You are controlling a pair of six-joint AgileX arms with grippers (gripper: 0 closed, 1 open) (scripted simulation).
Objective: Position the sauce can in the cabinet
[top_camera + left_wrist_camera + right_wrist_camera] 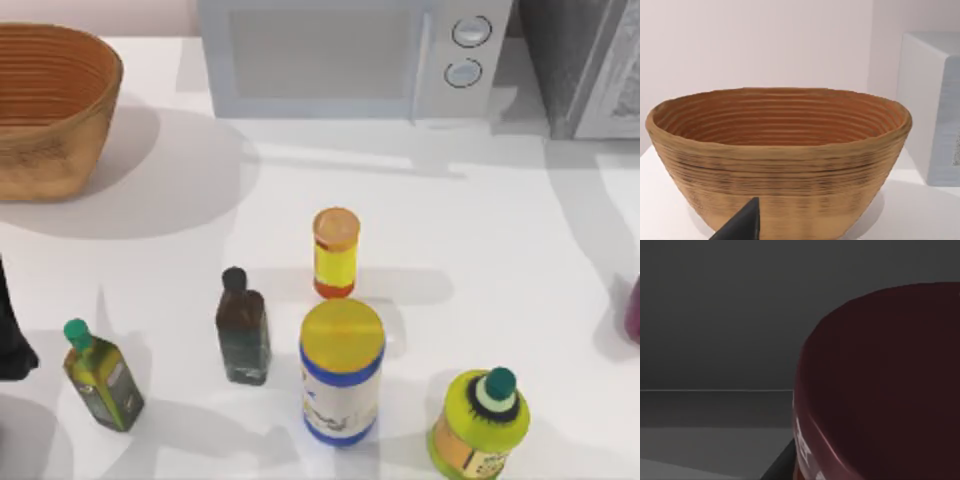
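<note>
Sauce can (880, 385) sits close before the right wrist camera, its dark maroon top against a grey surface; right fingers' state cannot be told. Cabinet (585, 60) stands at the worktop's (500, 220) far right corner, beside the microwave (340, 55). Left arm parked at left edge, facing the basket (780, 165); fingers' state unclear.

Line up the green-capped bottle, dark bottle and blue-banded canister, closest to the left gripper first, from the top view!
From the left gripper at the top view's left edge:
1. Green-capped bottle, just beside it.
2. Dark bottle, further right.
3. Blue-banded canister, near the middle.
</note>
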